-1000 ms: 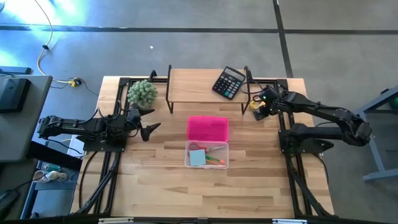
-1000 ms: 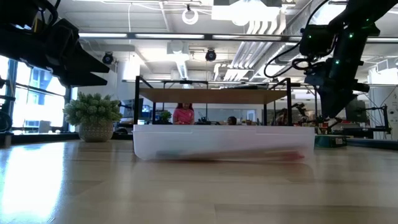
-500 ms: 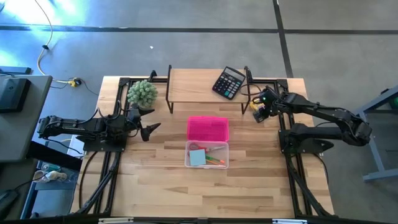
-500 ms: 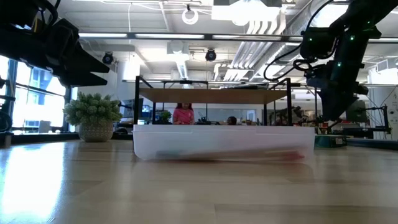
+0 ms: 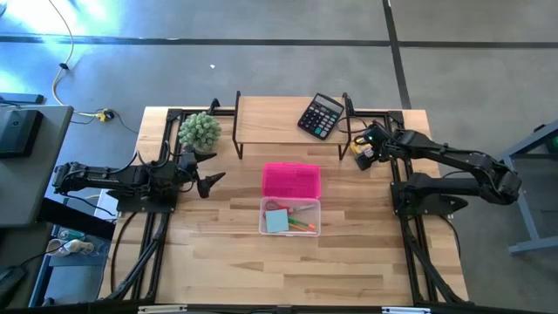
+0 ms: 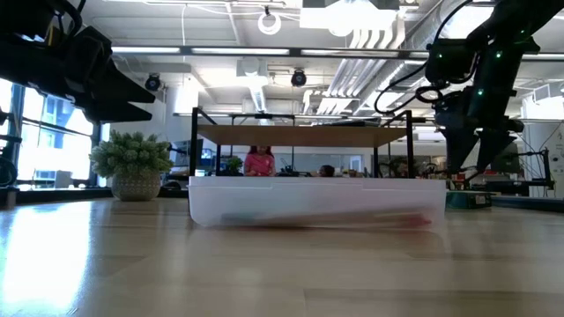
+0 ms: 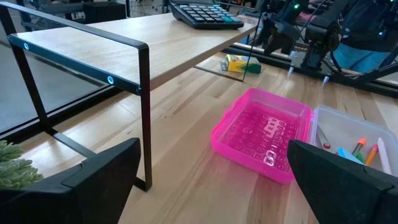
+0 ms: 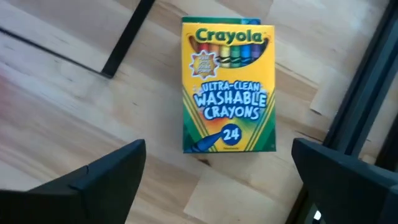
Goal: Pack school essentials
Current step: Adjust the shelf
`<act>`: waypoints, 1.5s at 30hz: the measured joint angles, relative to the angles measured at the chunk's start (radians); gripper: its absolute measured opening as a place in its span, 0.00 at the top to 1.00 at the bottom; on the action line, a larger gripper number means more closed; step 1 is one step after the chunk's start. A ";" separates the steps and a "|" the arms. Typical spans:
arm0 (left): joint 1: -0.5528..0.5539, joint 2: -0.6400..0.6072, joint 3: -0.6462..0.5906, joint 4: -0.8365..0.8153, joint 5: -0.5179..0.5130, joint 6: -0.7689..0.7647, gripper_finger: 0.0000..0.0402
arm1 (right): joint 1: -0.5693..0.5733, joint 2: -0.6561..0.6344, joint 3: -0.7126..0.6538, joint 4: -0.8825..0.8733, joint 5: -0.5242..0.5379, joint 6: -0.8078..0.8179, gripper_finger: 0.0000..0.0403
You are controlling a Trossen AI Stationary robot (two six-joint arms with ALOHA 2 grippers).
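Since a second ago, the right gripper (image 8: 217, 180) has gone from narrow to spread wide; arm position over the far right corner of the table (image 5: 227, 262) nearly unchanged. Everything else on the table as before.

Crayon box (image 8: 228, 85) lies flat on the wood, label up, directly below the right gripper. In the right wrist view both dark fingers (image 8: 106, 177) stand well apart on either side of the box's near end, not touching it. Nothing held. From above, the box shows as a small yellow patch (image 5: 359, 153) just under the gripper head, beside the right leg of the wooden shelf (image 5: 270, 118).

Left gripper (image 5: 212, 181) parked at the table's left edge, near the plant ball (image 5: 200, 130); fingers wide open, empty.

Clear bin (image 5: 290, 217) sits at table centre with the light-blue notepad (image 5: 278, 221) and some thin orange and green pencils (image 5: 303, 227) inside. Pink lid (image 5: 291, 180) lies just behind the bin, touching or nearly so. Calculator (image 5: 320, 115) tilted on the shelf top, close to the right arm.

Crayon box well apart from the bin, to its far right.
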 joint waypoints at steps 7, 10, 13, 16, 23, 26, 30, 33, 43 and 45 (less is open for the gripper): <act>0.000 0.000 0.000 0.000 0.000 0.000 0.02 | 0.001 0.040 0.000 0.004 0.012 0.000 0.01; 0.000 0.000 0.000 0.000 0.000 0.000 0.02 | 0.014 0.077 0.000 0.001 0.013 0.002 0.01; 0.000 0.000 0.000 0.000 0.000 0.000 0.02 | 0.015 0.108 0.000 -0.001 0.030 0.011 0.01; 0.000 0.000 0.000 0.000 0.000 0.000 0.02 | 0.014 0.129 0.000 0.001 0.039 0.021 0.01; 0.000 0.000 0.000 0.000 0.000 0.000 0.02 | 0.012 0.150 0.000 0.042 0.065 0.007 0.01; 0.000 0.000 0.000 0.000 0.000 0.000 0.02 | 0.000 0.162 0.000 0.049 0.074 0.001 0.01; 0.000 0.000 0.000 0.000 0.000 0.000 0.02 | -0.001 0.172 0.000 0.050 0.072 0.002 0.01; 0.000 0.000 0.000 0.000 0.000 0.000 0.02 | 0.001 0.167 0.000 0.048 0.060 0.028 0.01; 0.000 0.000 0.000 0.000 0.000 0.000 0.02 | 0.003 0.017 0.000 -0.010 0.006 0.121 0.01; 0.000 0.000 0.000 0.000 0.000 0.000 0.02 | 0.003 -0.036 0.001 -0.008 0.031 0.142 0.01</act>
